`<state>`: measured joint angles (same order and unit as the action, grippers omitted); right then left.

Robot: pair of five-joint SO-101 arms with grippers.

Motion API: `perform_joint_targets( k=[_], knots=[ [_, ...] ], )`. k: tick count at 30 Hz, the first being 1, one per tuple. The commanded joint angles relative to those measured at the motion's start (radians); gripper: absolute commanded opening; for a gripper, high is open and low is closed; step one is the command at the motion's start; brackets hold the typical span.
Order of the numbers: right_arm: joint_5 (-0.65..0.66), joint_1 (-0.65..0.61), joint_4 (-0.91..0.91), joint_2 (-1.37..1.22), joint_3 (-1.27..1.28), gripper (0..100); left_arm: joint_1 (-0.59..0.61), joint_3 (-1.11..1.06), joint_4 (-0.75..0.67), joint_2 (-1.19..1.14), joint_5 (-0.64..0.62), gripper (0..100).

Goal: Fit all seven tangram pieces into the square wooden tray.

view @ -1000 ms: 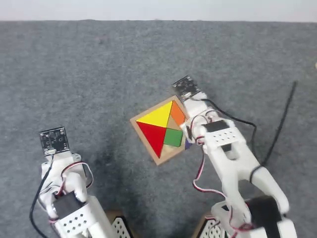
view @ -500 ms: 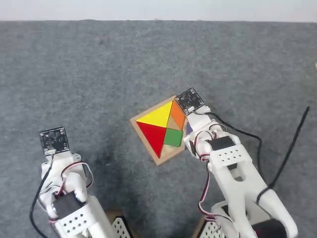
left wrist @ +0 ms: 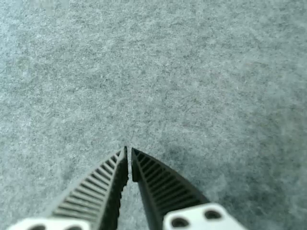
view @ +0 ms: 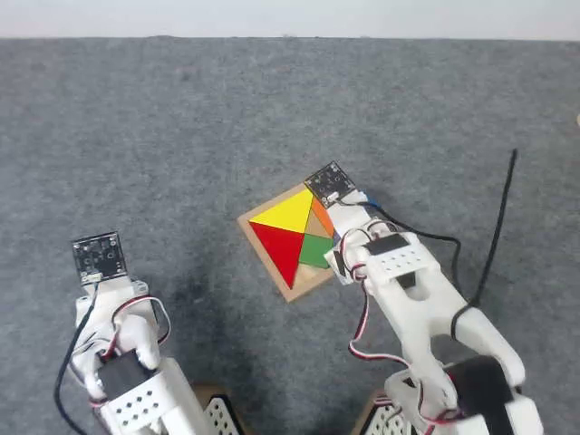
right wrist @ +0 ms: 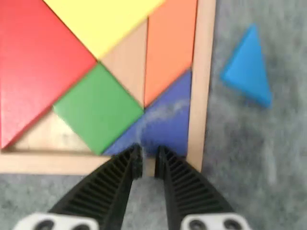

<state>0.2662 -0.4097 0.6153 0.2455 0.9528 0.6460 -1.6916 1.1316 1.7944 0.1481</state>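
Note:
The square wooden tray (view: 263, 258) lies mid-table. It holds a red triangle (right wrist: 38, 62), a yellow triangle (right wrist: 100, 17), an orange parallelogram (right wrist: 170, 52), a green square (right wrist: 98, 108) and a purple triangle (right wrist: 163, 127) in one corner. Bare wood shows in two triangular gaps (right wrist: 124, 62). A blue triangle (right wrist: 247, 67) lies on the carpet just outside the tray's rim (right wrist: 202, 72). My right gripper (right wrist: 148, 160) is shut, its tips at the rim beside the purple triangle. My left gripper (left wrist: 129, 155) is shut over bare carpet, far from the tray.
Grey carpet (view: 181, 118) covers the whole table. The right arm (view: 399, 263) hangs over the tray's right corner, and a black cable (view: 494, 245) trails beside it. The left arm (view: 113, 308) stands at the front left.
The right arm has moved a little toward the front over the tray's right corner, and the purple piece that peeked beside the tray is now under it. The left arm has not moved.

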Motion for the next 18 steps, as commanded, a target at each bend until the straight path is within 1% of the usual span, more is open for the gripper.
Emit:
perform_joint_targets(
  k=[1,6,11,13,18],
  knots=[
    [-0.031,-0.002,-0.015,0.002,-0.057,7.4,-0.002,0.007,0.005,0.008,0.012,2],
    [-0.040,0.047,-0.004,0.136,-0.058,0.9,-0.003,0.007,0.005,0.008,0.012,2],
    [-0.040,0.134,0.044,0.255,-0.055,7.1,-0.003,0.007,0.005,0.008,0.012,2],
    [-0.040,0.168,0.019,0.274,-0.058,9.8,-0.003,0.007,0.005,0.008,0.012,2],
    [-0.032,0.166,-0.076,0.225,-0.086,13.5,-0.005,0.007,0.005,0.008,0.012,2]
  ],
)
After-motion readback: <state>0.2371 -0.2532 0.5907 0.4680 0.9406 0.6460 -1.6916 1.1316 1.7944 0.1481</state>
